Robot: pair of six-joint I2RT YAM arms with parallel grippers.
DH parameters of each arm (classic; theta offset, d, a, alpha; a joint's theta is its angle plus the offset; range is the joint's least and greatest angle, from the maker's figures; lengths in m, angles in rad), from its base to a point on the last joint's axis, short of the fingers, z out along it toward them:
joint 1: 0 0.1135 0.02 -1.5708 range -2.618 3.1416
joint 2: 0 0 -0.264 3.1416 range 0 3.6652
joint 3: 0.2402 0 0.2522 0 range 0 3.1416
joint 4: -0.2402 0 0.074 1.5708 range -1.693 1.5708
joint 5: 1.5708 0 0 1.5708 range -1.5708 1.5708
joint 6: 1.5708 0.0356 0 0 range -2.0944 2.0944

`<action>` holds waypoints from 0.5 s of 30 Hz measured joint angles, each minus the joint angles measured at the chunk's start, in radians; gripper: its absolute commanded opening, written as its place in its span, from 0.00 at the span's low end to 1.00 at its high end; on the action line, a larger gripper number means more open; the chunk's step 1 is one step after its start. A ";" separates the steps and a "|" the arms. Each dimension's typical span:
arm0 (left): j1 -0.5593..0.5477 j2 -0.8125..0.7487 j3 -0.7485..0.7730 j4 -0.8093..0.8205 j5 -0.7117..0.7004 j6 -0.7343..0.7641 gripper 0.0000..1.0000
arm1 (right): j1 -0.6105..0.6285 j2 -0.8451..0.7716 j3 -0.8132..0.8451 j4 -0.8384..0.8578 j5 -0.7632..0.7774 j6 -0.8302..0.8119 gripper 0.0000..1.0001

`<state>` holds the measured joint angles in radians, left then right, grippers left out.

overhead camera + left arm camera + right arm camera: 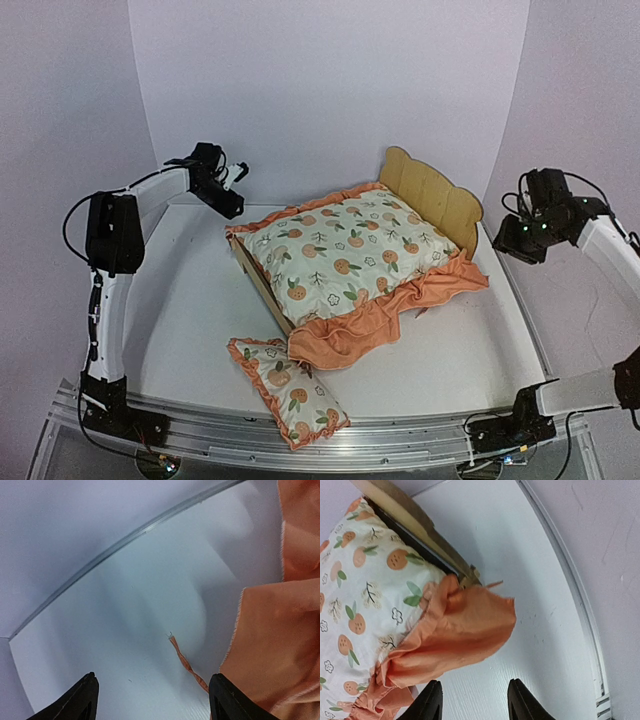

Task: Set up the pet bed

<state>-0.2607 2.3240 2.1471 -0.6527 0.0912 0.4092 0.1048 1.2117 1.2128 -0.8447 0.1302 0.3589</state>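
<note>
Top view: The left arm rises from its base, elbow high, forearm reaching to the far-left corner of the bed. The left tool (228, 188) hangs just beside that corner. The right arm is folded, with the right tool (520, 240) off the right end of the headboard, apart from it. The pet bed (432, 192) sits diagonally mid-surface (175, 320), headboard far right. The cushion (345, 250) lies on it, its ruffle (350, 330) spilling over the near-right side. A pillow (290, 388) lies by the front edge, against the ruffle. There is bare room left of the bed.

Left wrist: The left tool (152, 705) is spread wide with nothing between its tips. Orange ruffle (270, 655) is at right, and a loose thread (187, 667) lies on the surface (125, 605). The surface's far rim runs diagonally.

Right wrist: The right tool (476, 702) stands apart, its gap empty, above bare surface (545, 630). The bed (415, 525) rail, cushion (365, 580) and ruffle corner (460, 630) are at left. The surface rim is at right.
</note>
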 measured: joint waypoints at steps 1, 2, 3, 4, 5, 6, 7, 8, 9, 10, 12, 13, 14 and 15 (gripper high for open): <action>0.003 0.028 0.000 0.005 0.003 0.000 0.75 | 0.019 -0.013 -0.043 -0.005 0.003 0.033 0.46; 0.004 0.047 0.000 0.009 0.006 0.000 0.75 | 0.045 -0.015 -0.082 -0.002 0.006 0.059 0.46; 0.005 0.064 -0.001 0.014 0.012 0.001 0.74 | 0.076 0.000 -0.111 0.004 0.012 0.077 0.46; 0.006 0.080 -0.004 0.020 0.017 0.002 0.74 | 0.110 0.022 -0.141 0.012 0.020 0.094 0.46; 0.006 0.086 -0.012 0.031 0.023 0.004 0.73 | 0.150 0.069 -0.165 0.028 0.024 0.109 0.46; 0.005 0.087 -0.030 0.047 0.028 0.007 0.71 | 0.177 0.116 -0.175 0.042 0.027 0.119 0.46; 0.004 0.086 -0.044 0.060 0.033 0.011 0.70 | 0.195 0.155 -0.179 0.056 0.027 0.125 0.46; 0.003 0.084 -0.063 0.081 0.039 0.016 0.70 | 0.211 0.199 -0.179 0.075 0.027 0.132 0.45; 0.002 0.079 -0.089 0.100 0.045 0.027 0.69 | 0.221 0.240 -0.178 0.101 0.027 0.138 0.45; 0.002 0.074 -0.117 0.116 0.051 0.037 0.69 | 0.227 0.277 -0.175 0.125 0.027 0.144 0.45; -0.001 0.043 -0.212 0.156 0.068 0.065 0.69 | 0.235 0.330 -0.160 0.160 0.028 0.150 0.45; -0.002 0.015 -0.280 0.172 0.077 0.080 0.69 | 0.239 0.355 -0.145 0.179 0.028 0.152 0.45; -0.005 -0.016 -0.347 0.180 0.091 0.096 0.69 | 0.241 0.373 -0.131 0.197 0.028 0.152 0.44; -0.008 -0.056 -0.427 0.196 0.107 0.110 0.69 | 0.242 0.393 -0.113 0.214 0.028 0.152 0.44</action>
<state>-0.2685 2.2682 1.7204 -0.4570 0.1983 0.5191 0.3470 1.6050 1.1000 -0.6303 0.1581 0.5105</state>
